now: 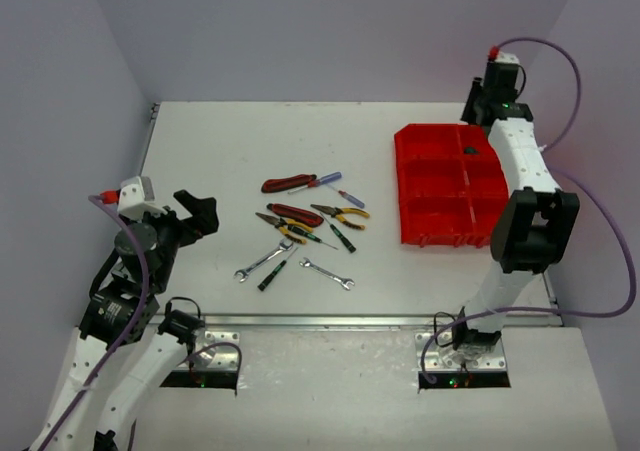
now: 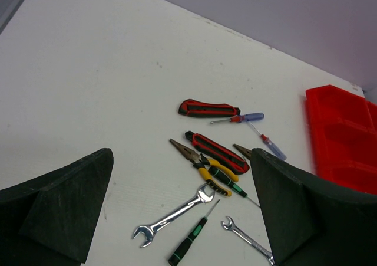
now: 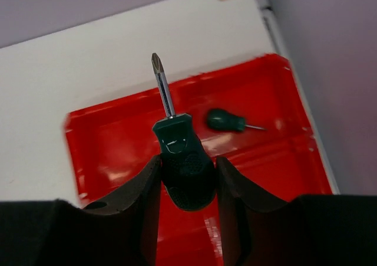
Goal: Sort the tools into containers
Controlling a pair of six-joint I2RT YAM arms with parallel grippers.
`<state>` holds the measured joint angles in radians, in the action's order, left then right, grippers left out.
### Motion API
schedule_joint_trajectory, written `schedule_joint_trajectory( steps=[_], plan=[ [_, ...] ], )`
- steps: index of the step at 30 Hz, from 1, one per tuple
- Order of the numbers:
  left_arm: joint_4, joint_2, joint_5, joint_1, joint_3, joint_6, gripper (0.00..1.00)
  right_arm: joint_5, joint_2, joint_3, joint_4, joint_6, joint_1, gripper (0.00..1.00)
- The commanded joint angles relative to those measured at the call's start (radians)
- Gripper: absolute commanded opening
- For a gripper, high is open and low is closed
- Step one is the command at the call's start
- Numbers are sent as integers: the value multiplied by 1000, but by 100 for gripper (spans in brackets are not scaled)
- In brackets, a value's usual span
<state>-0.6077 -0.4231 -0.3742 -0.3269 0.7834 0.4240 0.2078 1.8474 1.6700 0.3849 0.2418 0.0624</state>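
Note:
The red tray (image 1: 432, 179) stands at the right of the table. My right gripper (image 1: 480, 106) hangs over its far right compartment, shut on a stubby dark green screwdriver (image 3: 184, 160) with the tip pointing away. Another stubby green screwdriver (image 3: 227, 120) lies in that compartment. Several tools lie in the middle of the table: a silver wrench (image 2: 174, 216), a green-black screwdriver (image 2: 189, 239), a small wrench (image 2: 247, 239), yellow-black pliers (image 2: 203, 166), red-black handled tools (image 2: 209, 108) and a blue-handled screwdriver (image 2: 268, 143). My left gripper (image 1: 200, 211) is open and empty, left of the pile.
The tool pile (image 1: 305, 226) spreads from the table's middle toward the front. Purple walls close the table on the left, back and right. The tray's other compartments (image 1: 428, 211) show nothing in them. The right arm's elbow (image 1: 530, 231) hangs over the tray's near right corner.

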Motion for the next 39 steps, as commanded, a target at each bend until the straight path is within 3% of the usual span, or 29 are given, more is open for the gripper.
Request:
schedule_joint_trajectory(
  steps=[1, 16, 19, 22, 23, 25, 28, 30, 33, 35, 39],
  plan=[
    [48, 10, 1, -9, -4, -4, 100, 122, 18, -37, -22, 170, 80, 14],
    [42, 46, -17, -32, -4, 4, 100, 79, 250, 91, -21, 366, 137, 16],
    [39, 49, -18, -32, -4, 4, 100, 67, 279, 113, -4, 385, 139, 26],
    [39, 49, -18, -34, -4, 4, 100, 60, 265, 90, -25, 389, 139, 47],
    [41, 48, -16, -34, -4, 4, 100, 52, 251, 79, -44, 385, 138, 60],
    [42, 45, -15, -34, -4, 4, 100, 21, 236, 76, -57, 371, 137, 78],
    [42, 41, -14, -34, -4, 2, 100, -13, 198, 84, -55, 371, 134, 84],
    [42, 41, -15, -34, -4, 2, 100, -37, 136, 42, -65, 384, 122, 97],
    [43, 40, -20, -34, -4, 4, 100, -53, 27, -62, -123, 388, 44, 99],
    [44, 35, -22, -34, -6, 4, 100, 17, -89, -151, -157, 361, -32, 99],
    [40, -1, -21, -34, -3, 4, 100, 0, -253, -271, -153, 254, -279, 99]
  ],
)
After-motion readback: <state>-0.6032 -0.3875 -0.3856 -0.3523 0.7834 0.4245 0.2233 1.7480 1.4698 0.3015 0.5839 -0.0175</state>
